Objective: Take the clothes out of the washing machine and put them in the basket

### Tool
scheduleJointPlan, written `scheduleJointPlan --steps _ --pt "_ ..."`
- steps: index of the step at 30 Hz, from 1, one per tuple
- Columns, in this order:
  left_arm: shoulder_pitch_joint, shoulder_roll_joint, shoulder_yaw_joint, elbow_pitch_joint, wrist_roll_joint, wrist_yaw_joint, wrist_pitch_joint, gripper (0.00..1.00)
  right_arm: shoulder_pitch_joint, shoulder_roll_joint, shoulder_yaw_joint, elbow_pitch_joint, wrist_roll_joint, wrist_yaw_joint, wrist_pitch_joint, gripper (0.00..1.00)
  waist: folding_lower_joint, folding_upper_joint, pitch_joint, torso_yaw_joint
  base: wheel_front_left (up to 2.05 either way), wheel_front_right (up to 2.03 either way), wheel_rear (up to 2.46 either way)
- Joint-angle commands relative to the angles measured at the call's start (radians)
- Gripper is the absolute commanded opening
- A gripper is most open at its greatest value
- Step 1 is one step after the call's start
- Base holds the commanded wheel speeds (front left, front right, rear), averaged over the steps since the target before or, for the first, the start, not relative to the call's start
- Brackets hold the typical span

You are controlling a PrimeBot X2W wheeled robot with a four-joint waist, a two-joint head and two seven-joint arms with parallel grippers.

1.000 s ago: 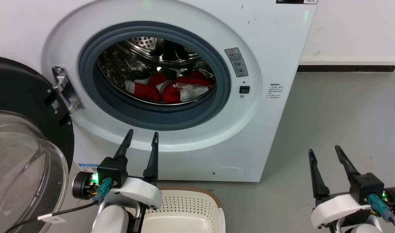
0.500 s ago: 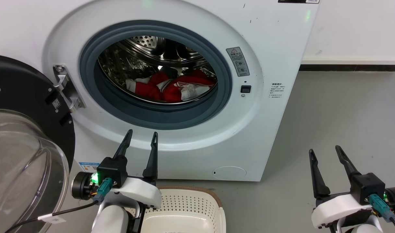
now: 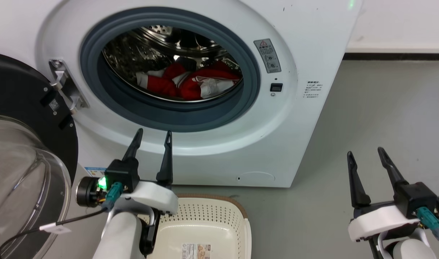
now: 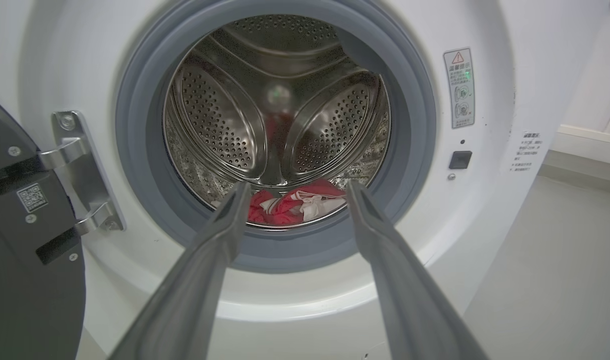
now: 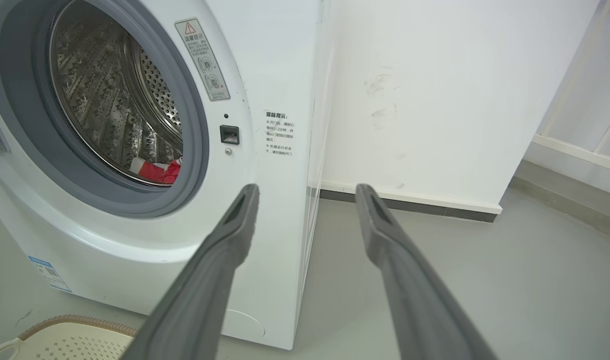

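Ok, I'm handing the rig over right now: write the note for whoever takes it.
Left gripper: open, empty, below the porthole. Right gripper: open, empty, over the grey floor.
Red-and-white fabric clothes lie in the large white front-loading washing machine; black-framed glass door open.
Cream perforated plastic basket before it, no clothes inside.
Done: none moved. Left: grasp clothes, drop in basket.
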Motion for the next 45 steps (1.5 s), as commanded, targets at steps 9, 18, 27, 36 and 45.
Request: scheduleJointPlan --steps 9,18,27,36,45 --pt "-0.156 0.006 0.05 0.098 0.003 0.02 -0.003 1.0 -0.07 0.001 0.015 -0.063 0.009 0.0 0.004 1.0 0.0 0.0 0.137 -0.035 0.0 0.0 0.0" --pt "-0.372 0.033 0.081 0.202 0.02 0.023 -0.003 1.0 -0.137 0.002 0.038 -0.104 0.027 0.0 -0.002 1.0 0.0 0.0 0.317 -0.091 0.0 0.0 0.0" --pt "-0.616 0.08 0.099 0.378 0.028 0.04 -0.003 1.0 -0.194 0.002 0.071 -0.12 0.057 0.0 -0.021 1.0 0.0 0.0 0.46 -0.157 0.0 0.0 0.0" --pt "-0.843 0.118 0.104 0.578 0.025 0.065 0.033 1.0 -0.222 0.002 0.107 -0.131 0.092 0.0 -0.033 1.0 0.0 0.0 0.545 -0.207 0.0 0.0 0.0" --pt "-1.041 0.195 0.099 0.723 0.019 0.043 0.197 1.0 -0.242 0.002 0.164 -0.118 0.142 0.0 -0.041 1.0 0.0 0.0 0.601 -0.274 0.0 0.0 0.0"
